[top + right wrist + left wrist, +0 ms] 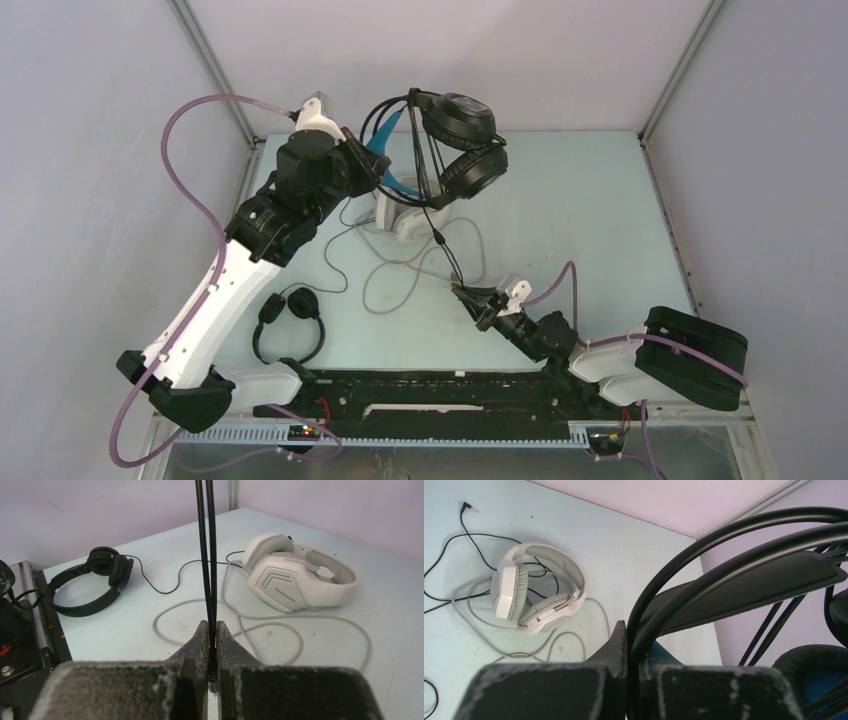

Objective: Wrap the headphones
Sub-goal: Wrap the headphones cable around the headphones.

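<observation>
Left gripper point(626, 647): I am clamping it closed on the headband of the bulky black headphones point(462, 140), holding them aloft above the far edge of the bench point(580, 200).
Right gripper point(211, 637): I am pinching their black cable point(206, 555) between closed jaws.
White-grey headphones point(295, 575): lying mid-bench, toward the far edge.
Small black headphones point(90, 580): lying near the near-left corner.

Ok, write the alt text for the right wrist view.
The right tool is shut on a doubled black cable that runs straight up out of frame. Behind it on the pale table, white headphones with a looped grey cable lie to the right and small black headphones to the left.
</observation>
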{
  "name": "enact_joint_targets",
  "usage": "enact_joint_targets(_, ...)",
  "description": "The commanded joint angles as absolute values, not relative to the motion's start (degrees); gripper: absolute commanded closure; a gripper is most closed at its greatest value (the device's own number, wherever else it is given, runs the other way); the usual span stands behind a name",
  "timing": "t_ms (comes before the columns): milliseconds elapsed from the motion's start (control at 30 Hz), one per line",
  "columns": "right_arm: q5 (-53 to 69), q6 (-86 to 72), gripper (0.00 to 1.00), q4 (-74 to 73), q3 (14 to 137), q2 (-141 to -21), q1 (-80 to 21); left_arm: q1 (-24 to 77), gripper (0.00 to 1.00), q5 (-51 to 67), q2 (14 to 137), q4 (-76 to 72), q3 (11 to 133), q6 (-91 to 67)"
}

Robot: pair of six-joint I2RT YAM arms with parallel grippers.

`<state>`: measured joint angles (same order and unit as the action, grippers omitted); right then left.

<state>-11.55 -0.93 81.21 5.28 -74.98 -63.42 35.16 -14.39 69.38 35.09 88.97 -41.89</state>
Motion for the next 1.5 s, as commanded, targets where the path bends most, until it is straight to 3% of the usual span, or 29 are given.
enact_joint_targets(0, -15.72, -0.46, 1.00, 81.02, 3.88, -74.79, -63.69, 33.99, 1.00, -14.29, 66.83, 28.92, 94.81, -44.07)
enact_joint_targets(333, -27.55, -3.38, 1.00, 80.21, 3.13, -76.46, -63.23, 31.54, 1.00, -13.20, 65.60, 31.19, 94.97, -43.20)
enact_joint_targets(467, -24.62, -4.94, 1.00, 79.84, 3.71, -77.55, -61.74, 31.15, 1.00, -9.52, 65.69, 30.71, 95.04, -42.47)
enact_joint_targets(633, -16.91, -8.09, 1.00, 75.81, 4.20, -74.43, -55.79, 31.05, 1.00, 5.44, 65.86, 31.95, 95.01, -34.76)
enact_joint_targets(867, -2.13, -12.50, 1.00, 44.61, 12.01, -58.15, -43.11, 31.02, 1.00, 20.96, 65.75, 37.70, 93.58, -20.83)
enact_joint_targets(1033, 8.71, -14.01, 1.00, 30.13, 15.55, -48.31, -34.34, 31.15, 1.00, 31.40, 66.47, 39.37, 90.69, -10.56)
enact_joint_targets(1267, 19.49, -14.40, 1.00, 12.55, 21.70, -39.29, -29.07, 33.21, 1.00, 28.78, 65.19, 40.10, 83.66, 7.42)
enact_joint_targets(1467, 23.79, -15.28, 1.00, 0.13, 30.04, -38.21, -27.88, 41.30, 1.00, 19.18, 63.88, 40.42, 77.89, 24.47)
